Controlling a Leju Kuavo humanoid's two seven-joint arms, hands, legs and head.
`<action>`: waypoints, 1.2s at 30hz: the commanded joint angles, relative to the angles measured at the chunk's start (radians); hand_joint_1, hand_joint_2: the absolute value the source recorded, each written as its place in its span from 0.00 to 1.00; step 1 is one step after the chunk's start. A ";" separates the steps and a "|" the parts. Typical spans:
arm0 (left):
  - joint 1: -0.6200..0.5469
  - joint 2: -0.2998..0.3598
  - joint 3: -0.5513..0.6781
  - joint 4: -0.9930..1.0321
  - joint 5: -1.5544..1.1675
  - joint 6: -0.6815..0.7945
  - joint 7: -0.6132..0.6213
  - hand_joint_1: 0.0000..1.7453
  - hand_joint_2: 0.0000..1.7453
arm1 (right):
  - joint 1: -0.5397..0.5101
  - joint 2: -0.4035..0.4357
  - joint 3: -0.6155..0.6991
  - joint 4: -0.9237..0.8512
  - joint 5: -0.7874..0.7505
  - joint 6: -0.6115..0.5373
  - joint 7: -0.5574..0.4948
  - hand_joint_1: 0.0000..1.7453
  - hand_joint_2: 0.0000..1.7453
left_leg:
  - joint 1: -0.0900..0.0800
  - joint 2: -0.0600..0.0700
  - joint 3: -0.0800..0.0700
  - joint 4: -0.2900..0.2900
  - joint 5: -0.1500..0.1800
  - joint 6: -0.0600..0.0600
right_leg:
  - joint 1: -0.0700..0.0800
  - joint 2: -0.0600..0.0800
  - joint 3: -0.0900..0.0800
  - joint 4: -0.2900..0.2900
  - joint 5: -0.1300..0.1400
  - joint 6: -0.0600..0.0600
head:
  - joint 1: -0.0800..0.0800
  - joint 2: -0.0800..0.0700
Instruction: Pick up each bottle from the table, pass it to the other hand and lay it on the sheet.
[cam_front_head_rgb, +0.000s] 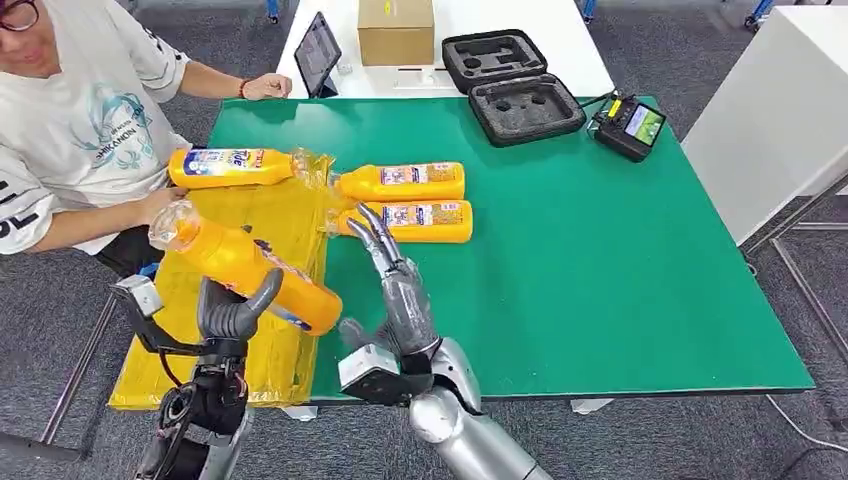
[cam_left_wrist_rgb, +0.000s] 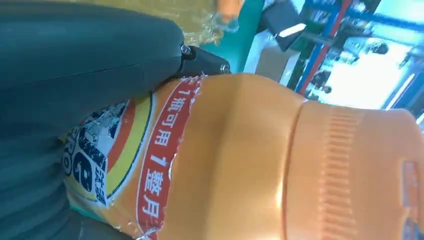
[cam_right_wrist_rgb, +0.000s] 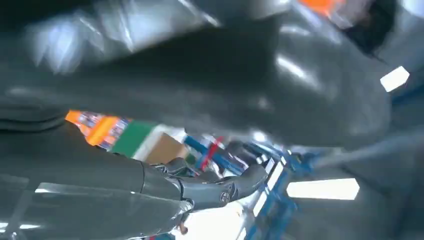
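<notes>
The green surface (cam_front_head_rgb: 600, 270) lies open across its right half and along its near edge, and the right hand (cam_front_head_rgb: 392, 275) hangs over it beside the sheet's right border, fingers apart and stretched forward, holding nothing, the tips, in the head view, over the neck end of the nearer of two bottles. The yellow sheet (cam_front_head_rgb: 265, 215) covers the left end of the surface and overhangs the near edge. The left hand (cam_front_head_rgb: 232, 318) grips an orange bottle (cam_front_head_rgb: 245, 265) around its lower body, tilted above the sheet with its clear-wrapped cap end up toward the far left; the left wrist view shows the thumb pressed against its torn label. A second bottle (cam_front_head_rgb: 225, 166) lies flat across the sheet's far end. Two more lie side by side on the green just right of the sheet, caps toward it: the farther bottle (cam_front_head_rgb: 400, 182) and the nearer bottle (cam_front_head_rgb: 410, 221). A person (cam_front_head_rgb: 80, 120) sits close at the left edge, one hand resting near the raised bottle's cap. At the far edge stand a tablet (cam_front_head_rgb: 317, 52), a cardboard box (cam_front_head_rgb: 396, 30), an open black foam case (cam_front_head_rgb: 510, 85) and a black handheld controller (cam_front_head_rgb: 627, 124). Grey carpet (cam_front_head_rgb: 640, 440) surrounds the surface, with a white cabinet (cam_front_head_rgb: 770, 110) to the right.
</notes>
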 joint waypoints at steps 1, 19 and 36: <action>-0.091 0.040 0.098 0.093 -0.282 0.264 -0.125 1.00 1.00 | 0.109 -0.043 0.013 -0.437 -0.061 -0.051 -0.028 0.00 0.00 | 0.000 -0.002 0.000 0.001 -0.001 -0.001 | 0.000 -0.002 0.001 0.001 -0.002 -0.001 | 0.000 0.000; -0.530 0.213 -0.173 0.658 -1.254 0.264 0.073 1.00 1.00 | -0.038 -0.043 0.214 -0.182 -0.109 0.071 -0.026 0.00 1.00 | 0.001 -0.003 0.004 -0.001 0.001 -0.002 | 0.001 -0.002 0.005 0.000 -0.001 -0.002 | 0.000 0.000; -0.716 0.236 -0.350 1.044 -1.508 -0.083 0.125 1.00 1.00 | -0.120 0.035 0.327 0.015 -0.055 0.239 -0.005 0.00 1.00 | 0.002 0.001 0.004 0.000 0.001 -0.003 | 0.003 0.002 0.004 0.001 0.000 -0.004 | 0.001 0.000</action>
